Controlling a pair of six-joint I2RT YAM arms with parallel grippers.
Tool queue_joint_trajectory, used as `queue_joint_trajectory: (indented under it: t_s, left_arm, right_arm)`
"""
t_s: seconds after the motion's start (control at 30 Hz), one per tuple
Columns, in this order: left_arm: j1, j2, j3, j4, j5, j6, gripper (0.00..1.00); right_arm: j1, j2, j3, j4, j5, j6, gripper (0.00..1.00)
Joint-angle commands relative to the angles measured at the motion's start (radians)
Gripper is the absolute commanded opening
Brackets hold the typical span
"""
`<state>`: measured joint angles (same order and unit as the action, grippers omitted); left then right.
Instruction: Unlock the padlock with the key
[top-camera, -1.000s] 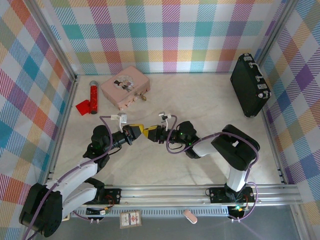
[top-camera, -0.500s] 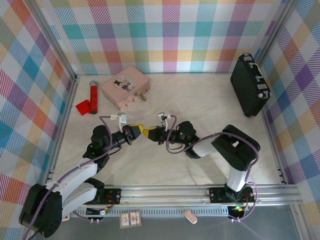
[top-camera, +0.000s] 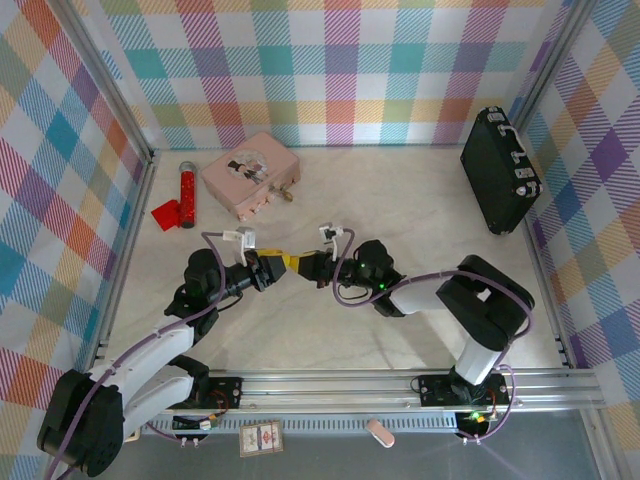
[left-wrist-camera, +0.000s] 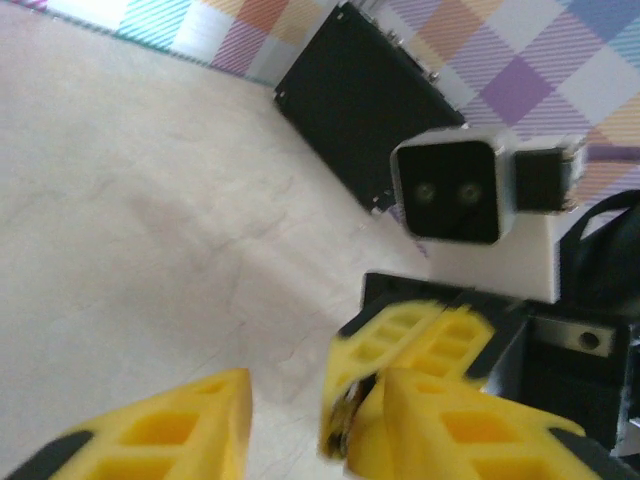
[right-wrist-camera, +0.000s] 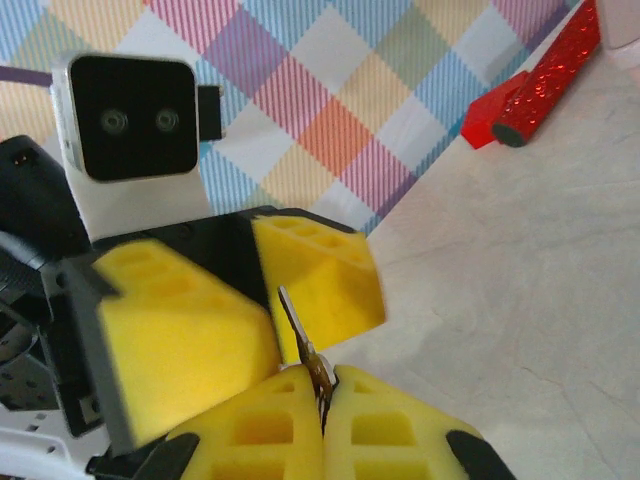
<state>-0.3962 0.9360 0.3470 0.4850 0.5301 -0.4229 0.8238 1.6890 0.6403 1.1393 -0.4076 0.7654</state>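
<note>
From above, one pink tin (top-camera: 250, 175) sits at the far left with one padlock (top-camera: 287, 196) just beside its near right corner. There is also one red cylinder (top-camera: 185, 190) and one black case (top-camera: 500, 170). The left gripper (top-camera: 279, 265) and right gripper (top-camera: 298, 264) meet tip to tip mid-table, well apart from the padlock. Since a second ago the right arm's elbow has swung toward the right wall.

The left wrist view has the left gripper (left-wrist-camera: 320, 400) with fingers spread and the right gripper's (left-wrist-camera: 350, 395) closed tips between them, the black case (left-wrist-camera: 350, 110) behind.

The right wrist view has the right gripper (right-wrist-camera: 322, 385) clamped on the one key (right-wrist-camera: 298, 325). Its blade rises between the left gripper's (right-wrist-camera: 270, 300) fingers, a detail too small to make out from above.
</note>
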Motion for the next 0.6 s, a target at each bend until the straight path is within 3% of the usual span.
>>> queue_joint_trajectory:
  t_s: [0.0, 0.17, 0.37, 0.57]
  left_arm:
    - [-0.004, 0.010, -0.010, -0.026, -0.034, 0.069, 0.55]
    - [-0.003, 0.002, -0.008, -0.085, -0.134, 0.083, 0.60]
    - [-0.003, 0.038, 0.120, -0.324, -0.374, 0.026, 0.67]
    - [-0.004, 0.270, 0.330, -0.430, -0.543, -0.080, 0.68]
  right_arm:
    - [-0.012, -0.069, 0.005, -0.153, 0.081, -0.066, 0.00]
    - [-0.053, -0.200, 0.049, -0.537, 0.178, -0.165, 0.00]
    - [-0.063, -0.411, 0.140, -1.086, 0.380, -0.491, 0.00]
    - [-0.094, -0.588, 0.069, -1.214, 0.542, -0.677, 0.00]
